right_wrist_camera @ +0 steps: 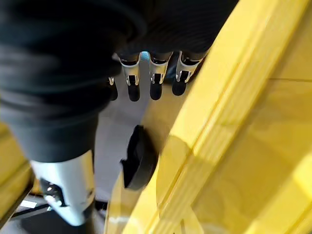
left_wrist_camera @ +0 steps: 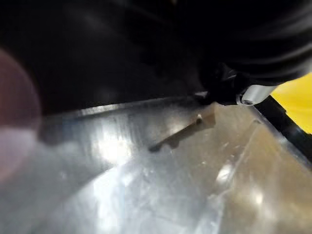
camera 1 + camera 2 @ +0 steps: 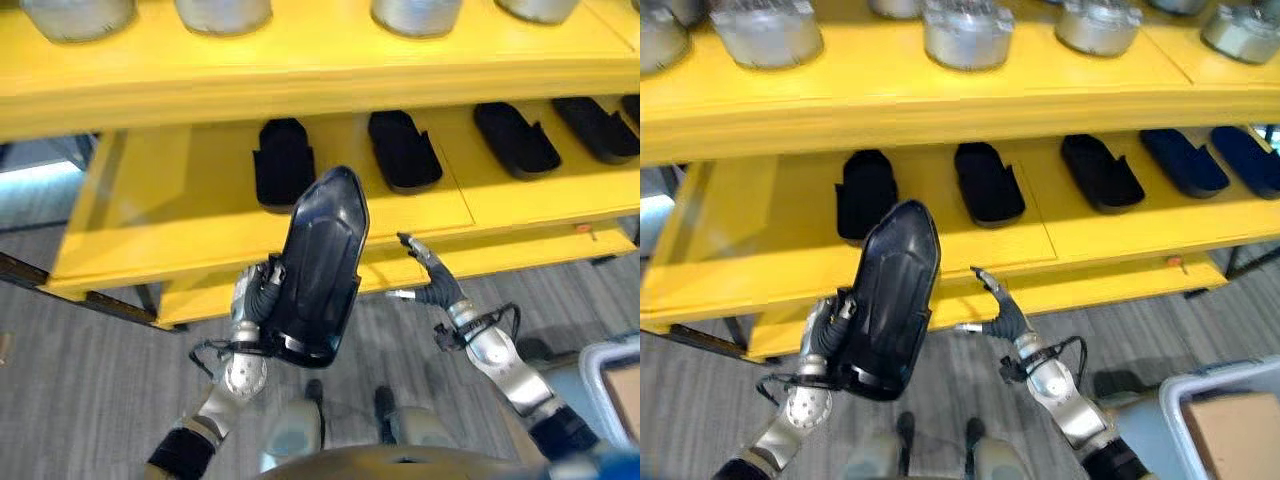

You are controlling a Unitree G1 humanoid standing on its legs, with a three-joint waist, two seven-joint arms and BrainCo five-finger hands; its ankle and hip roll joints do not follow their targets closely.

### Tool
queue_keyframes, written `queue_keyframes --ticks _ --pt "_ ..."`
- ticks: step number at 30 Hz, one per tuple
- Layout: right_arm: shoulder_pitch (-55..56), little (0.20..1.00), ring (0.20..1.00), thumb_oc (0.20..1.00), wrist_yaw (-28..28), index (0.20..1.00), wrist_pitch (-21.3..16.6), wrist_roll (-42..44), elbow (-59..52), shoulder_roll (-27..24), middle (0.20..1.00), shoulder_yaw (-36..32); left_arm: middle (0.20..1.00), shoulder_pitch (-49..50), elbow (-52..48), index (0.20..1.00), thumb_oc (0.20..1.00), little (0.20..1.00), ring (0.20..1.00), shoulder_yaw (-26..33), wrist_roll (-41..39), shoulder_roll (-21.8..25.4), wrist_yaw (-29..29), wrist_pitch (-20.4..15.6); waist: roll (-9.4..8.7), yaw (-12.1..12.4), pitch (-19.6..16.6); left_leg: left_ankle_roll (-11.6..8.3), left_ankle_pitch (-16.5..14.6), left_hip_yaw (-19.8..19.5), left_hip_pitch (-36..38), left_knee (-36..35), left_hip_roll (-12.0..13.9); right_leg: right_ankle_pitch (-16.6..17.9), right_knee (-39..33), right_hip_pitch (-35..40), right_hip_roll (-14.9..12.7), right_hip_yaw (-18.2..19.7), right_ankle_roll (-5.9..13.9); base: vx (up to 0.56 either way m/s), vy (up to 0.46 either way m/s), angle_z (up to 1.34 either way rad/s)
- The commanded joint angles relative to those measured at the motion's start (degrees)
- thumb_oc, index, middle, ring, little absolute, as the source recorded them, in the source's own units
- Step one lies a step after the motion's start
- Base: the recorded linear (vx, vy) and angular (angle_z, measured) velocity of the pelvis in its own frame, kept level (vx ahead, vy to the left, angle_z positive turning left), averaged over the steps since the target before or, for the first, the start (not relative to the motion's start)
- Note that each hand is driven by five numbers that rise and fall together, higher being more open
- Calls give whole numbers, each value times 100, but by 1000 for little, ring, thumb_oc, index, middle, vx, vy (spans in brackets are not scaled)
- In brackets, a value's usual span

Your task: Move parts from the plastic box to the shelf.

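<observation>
Your left hand (image 3: pixel 255 300) carrying a black moulded part (image 3: pixel 320 265) at the yellow shelf (image 3: pixel 200 200).

You see its fingers wrapped behind the upright part, raised before the lower tier, where more black parts (image 3: pixel 988 182) lie in a row. Your right hand (image 3: pixel 998 305) is beside it, fingers relaxed, holding nothing. Silver cylinders (image 3: pixel 968 35) line the upper tier.

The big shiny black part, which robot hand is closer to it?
Left. The left hand holds the black part from behind; the right hand hovers beside it, apart, empty, near the shelf edge.
</observation>
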Motion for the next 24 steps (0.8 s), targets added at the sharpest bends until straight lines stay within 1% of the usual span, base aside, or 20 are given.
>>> queue_keyframes --ticks 1,2,5,9,10,11,12,13,14,15,16,17,18,22,23,24 --pt "-220 1000 1000 1000 -125 1000 -567 -224 -283 30 1000 57 200 -277 -484 200 200 200 200 25 196 -4 169 -369 -97 -52 -375 271 332 426 79 -323 -340 633 -306 86 369 -178 55 49 -76 21" --pt "-235 1000 1000 1000 -190 1000 -579 -323 -292 22 1000 87 200 -273 -508 200 200 200 200 11 203 11 171 -335 -82 -63 -376 272 306 467 81 -288 -342 627 -293 82 361 -188 55 49 -72 24" --pt "-276 1000 1000 1000 -323 1000 -544 -271 -303 3 1000 158 200 -303 -523 200 200 200 200 -33 188 44 209 -290 -45 -104 -374 267 215 590 93 -162 -346 597 -269 87 340 -221 44 50 -69 13" --pt "-216 1000 1000 1000 -496 1000 -527 -278 -299 -8 1000 135 200 -356 -554 200 200 200 200 -72 174 50 234 -300 1 -216 -342 192 3 882 81 215 -289 507 -206 152 281 -309 26 63 -34 8" --pt "-190 1000 1000 1000 -611 1000 -528 -336 -294 -10 1000 83 200 -408 -583 200 200 200 200 -97 178 45 223 -330 -8 -286 -306 127 -77 1218 11 501 -171 488 -126 144 191 -455 25 -45 2 21" --pt "-170 1000 1000 1000 -755 1000 -474 -360 -322 -51 1000 13 200 -504 -569 200 200 200 200 -132 162 17 174 -393 -28 -386 -275 29 -153 1722 -124 863 75 461 -38 105 70 -669 14 -92 22 24" --pt "-162 1000 1000 1000 -871 1000 -442 -396 -305 -66 1000 -46 200 -618 -521 200 200 200 200 -164 136 -6 146 -448 -23 -493 -256 -44 -95 2142 -178 1046 364 427 56 56 -24 -883 1 -85 23 52" --pt "-165 1000 1000 1000 -889 1000 -437 -403 -299 -68 1000 -53 200 -642 -510 200 200 200 200 -173 129 -15 143 -451 -17 -511 -253 -59 -82 2188 -201 1094 424 411 92 39 -32 -919 -6 -53 56 96" --pt "-172 1000 1000 1000 -964 1000 -437 -445 -249 -83 1000 -79 200 -734 -466 200 200 200 200 -228 102 -51 160 -456 12 -604 -241 -118 63 2427 -214 1179 701 343 221 -10 -87 -1075 -42 -16 35 125" --pt "-176 1000 1000 1000 -968 1000 -441 -448 -244 -84 1000 -79 200 -741 -458 200 200 200 200 -230 103 -55 164 -459 16 -607 -241 -124 63 2421 -225 1190 707 334 237 -21 -84 -1080 -48 8 97 94" --pt "-192 1000 1000 1000 -1003 1000 -481 -464 -172 -100 1000 -87 200 -781 -400 200 200 200 200 -280 76 -79 235 -469 53 -650 -235 -168 231 2430 -233 1213 871 279 318 -41 -102 -1123 -87 83 197 50" --pt "-213 1000 1000 1000 -979 1000 -571 -414 -91 -167 1000 -92 200 -779 -362 200 200 200 200 -312 46 -116 381 -478 118 -670 -223 -274 483 2171 -202 1091 1081 172 415 -25 -142 -1092 -126 94 223 12" --pt "-212 1000 1000 1000 -974 1000 -568 -400 -102 -182 1000 -94 200 -774 -363 200 200 200 200 -314 40 -122 393 -475 122 -675 -221 -290 517 2142 -181 1052 1111 157 426 -18 -152 -1093 -127 100 241 -16" --pt "-145 1000 1000 1000 -860 1000 -582 -233 -191 -308 1000 -133 200 -639 -490 200 200 200 200 -276 76 -73 463 -501 160 -689 -255 -453 934 1768 -29 722 1471 60 490 16 -280 -1044 -125 65 246 -20" --pt "-127 1000 1000 1000 -755 1000 -586 1 -230 -379 1000 -134 200 -541 -541 200 200 200 200 -258 27 -40 526 -512 190 -676 -258 -547 1226 1431 -28 602 1657 3 578 -17 -361 -935 -124 51 320 -21" --pt "-127 1000 1000 1000 -744 1000 -582 47 -239 -387 1000 -133 200 -527 -548 200 200 200 200 -256 22 -38 538 -509 196 -672 -255 -557 1257 1367 -44 601 1664 -12 602 -25 -364 -915 -127 71 383 -22"
